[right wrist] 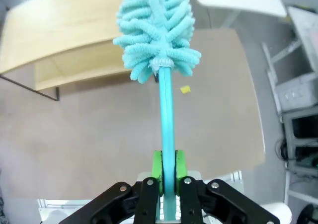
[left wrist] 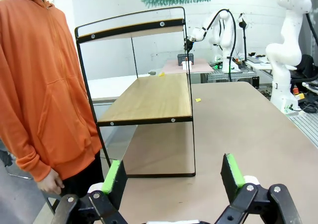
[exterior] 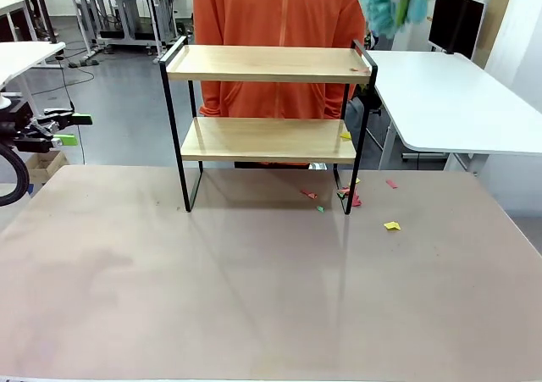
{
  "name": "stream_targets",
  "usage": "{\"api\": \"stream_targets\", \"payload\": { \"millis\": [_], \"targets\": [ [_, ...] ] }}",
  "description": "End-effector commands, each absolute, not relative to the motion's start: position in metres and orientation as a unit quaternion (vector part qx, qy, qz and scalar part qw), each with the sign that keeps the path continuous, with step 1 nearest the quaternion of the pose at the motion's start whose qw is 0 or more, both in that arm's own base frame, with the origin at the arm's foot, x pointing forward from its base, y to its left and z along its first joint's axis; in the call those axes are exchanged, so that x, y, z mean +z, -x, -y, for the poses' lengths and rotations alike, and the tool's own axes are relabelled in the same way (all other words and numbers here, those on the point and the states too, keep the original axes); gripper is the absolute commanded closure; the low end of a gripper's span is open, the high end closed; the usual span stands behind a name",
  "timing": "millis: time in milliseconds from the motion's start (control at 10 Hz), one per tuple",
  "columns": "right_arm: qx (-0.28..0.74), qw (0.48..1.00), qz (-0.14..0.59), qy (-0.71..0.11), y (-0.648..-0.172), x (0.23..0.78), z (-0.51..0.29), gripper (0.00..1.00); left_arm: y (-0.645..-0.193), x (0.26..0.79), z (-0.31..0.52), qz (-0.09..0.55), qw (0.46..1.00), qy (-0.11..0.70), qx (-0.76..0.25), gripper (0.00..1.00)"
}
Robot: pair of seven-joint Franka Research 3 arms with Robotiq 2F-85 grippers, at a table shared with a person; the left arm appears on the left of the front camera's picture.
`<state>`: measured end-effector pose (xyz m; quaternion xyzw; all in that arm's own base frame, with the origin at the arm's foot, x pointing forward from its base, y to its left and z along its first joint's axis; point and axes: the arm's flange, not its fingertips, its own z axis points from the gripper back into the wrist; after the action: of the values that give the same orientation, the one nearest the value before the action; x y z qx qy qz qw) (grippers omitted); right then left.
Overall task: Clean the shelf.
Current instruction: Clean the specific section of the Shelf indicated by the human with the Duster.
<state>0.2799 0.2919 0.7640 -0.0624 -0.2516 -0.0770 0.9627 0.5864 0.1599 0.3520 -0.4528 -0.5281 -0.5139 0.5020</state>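
A wide, pale pinkish table [exterior: 254, 297] fills the front view, and a small two-tier shelf [exterior: 269, 63] stands at the middle of its far edge, long side along that edge. The shelf has two light wood boards, one above the other, in a thin black metal frame. Black rails rise a little above each end of the top board, and looped black legs rest on the table. A person [exterior: 271, 9] in an orange hooded top stands just behind the shelf, past the table's far edge.

The table lies open from the near edge up to the shelf's legs. Open strips also run between each end of the shelf and the table's left and right edges.

A fluffy teal duster [exterior: 385, 9] hangs high above the shelf's right end, apart from the top board. The right end effector [right wrist: 168, 167] pinches the duster's thin teal handle between its green pads, seen in the right wrist view looking down over the shelf's right end and the table beside it.

The left end effector [left wrist: 174, 177] sits beyond the table's left edge, well apart from the shelf and facing its left end, with its fingers spread wide.

Small paper scraps [exterior: 351, 200], red and green, lie on the table around the shelf's front right leg. A yellow scrap [exterior: 391, 225] lies just nearer the right edge. Another tiny yellow piece [exterior: 345, 135] sits at the right end of the lower board.
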Motion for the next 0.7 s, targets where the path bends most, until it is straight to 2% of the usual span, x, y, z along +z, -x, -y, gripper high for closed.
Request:
{"api": "stream_targets", "payload": {
  "millis": [0, 300, 600],
  "targets": [
    [0.007, 0.967, 0.255, -0.007, -0.279, 0.758, -0.285, 0.87, -0.586, 0.354, -0.160, 0.528, 0.501, 0.452, -0.515, 0.00],
    [0.164, 0.962, 0.191, -0.104, -0.259, 0.747, -0.282, 0.87, -0.586, 0.354, -0.160, 0.528, 0.501, 0.452, -0.515, 0.00],
    [0.269, 0.952, 0.093, -0.114, -0.237, 0.725, -0.283, 0.87, -0.586, 0.354, -0.160, 0.528, 0.501, 0.452, -0.515, 0.00]
  ]
}}
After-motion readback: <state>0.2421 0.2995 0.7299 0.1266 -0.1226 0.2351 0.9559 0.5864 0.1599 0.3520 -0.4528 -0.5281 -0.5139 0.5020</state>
